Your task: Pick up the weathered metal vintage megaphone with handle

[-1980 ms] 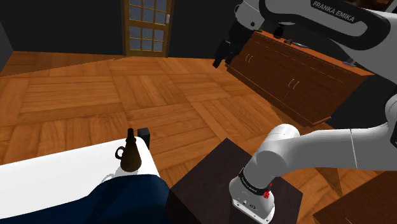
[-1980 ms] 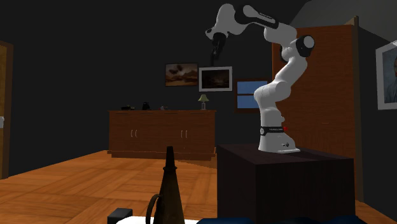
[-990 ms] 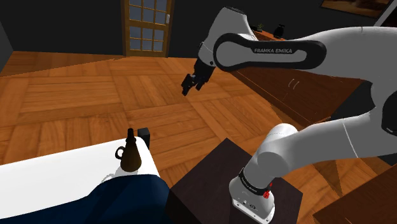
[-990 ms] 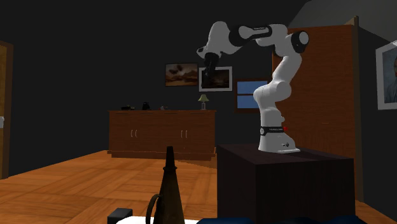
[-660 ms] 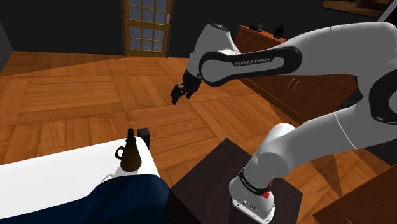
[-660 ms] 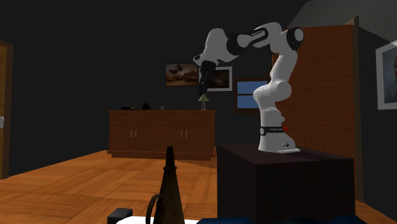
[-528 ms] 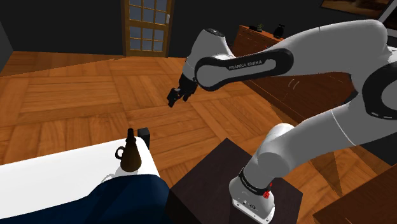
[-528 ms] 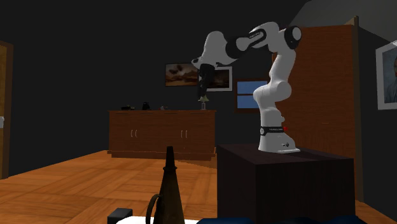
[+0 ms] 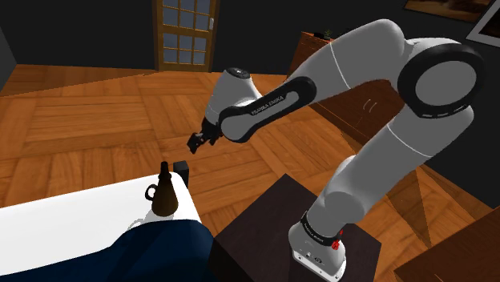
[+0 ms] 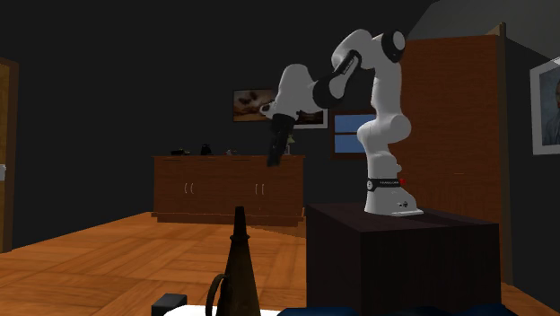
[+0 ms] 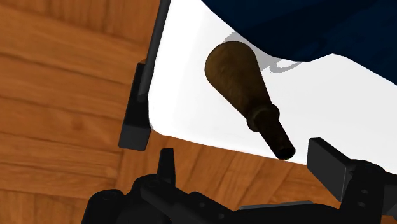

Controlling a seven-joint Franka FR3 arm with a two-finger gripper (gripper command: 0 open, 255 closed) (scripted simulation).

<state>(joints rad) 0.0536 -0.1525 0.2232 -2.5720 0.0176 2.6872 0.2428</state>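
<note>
The white arm (image 9: 320, 72) is bending over from its stand and reaching down toward the white bed-like surface (image 9: 72, 216), probably because the target is standing near the corner of that surface. A dark blue cover (image 9: 152, 256), soft-looking and rounded at its edge, is lying over part of the white top, just beside the megaphone (image 9: 165, 196). The megaphone is resting upright on its wide mouth, so the narrow mouthpiece is pointing up at the gripper (image 9: 195, 143). It is a dull brown cone with a small loop handle (image 9: 150, 191) on one side (the surface is looking matte, maybe rusty). The gripper is hanging above it and a little aside, holding nothing, and in the wrist view its black fingers (image 11: 167, 162) are standing wide apart. A small black box (image 9: 182, 170) is sitting just beside the corner.
</note>
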